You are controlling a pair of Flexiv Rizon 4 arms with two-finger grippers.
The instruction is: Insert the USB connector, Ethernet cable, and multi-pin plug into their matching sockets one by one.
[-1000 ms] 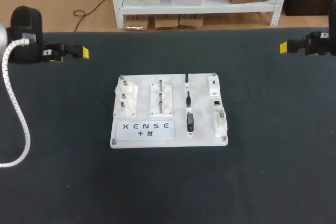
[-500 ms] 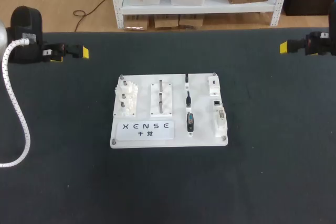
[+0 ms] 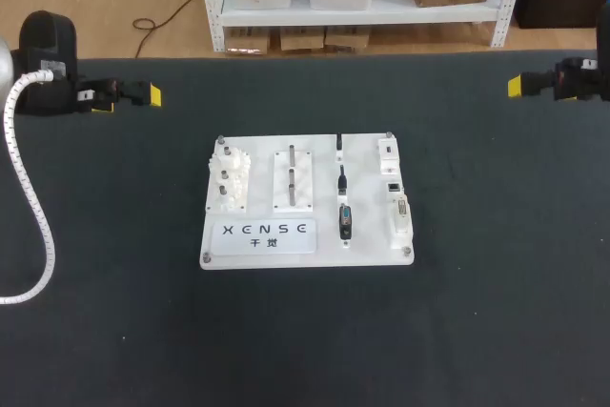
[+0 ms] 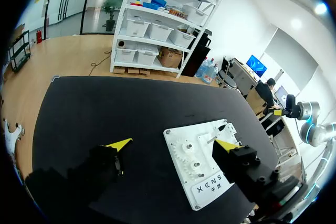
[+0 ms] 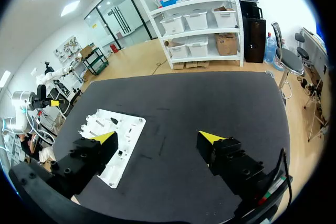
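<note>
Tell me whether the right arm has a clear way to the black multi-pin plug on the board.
Probably yes. The right gripper is open and empty near the table's far right edge; nothing stands between it and the multi-pin plug on the white board.

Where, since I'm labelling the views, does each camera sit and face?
Head: above and behind, looking down at the white board; left gripper and right gripper at the sides.
Left wrist: on the left arm, facing the board past its open fingers.
Right wrist: likewise on the right arm.
Shared: all show the board.
</note>
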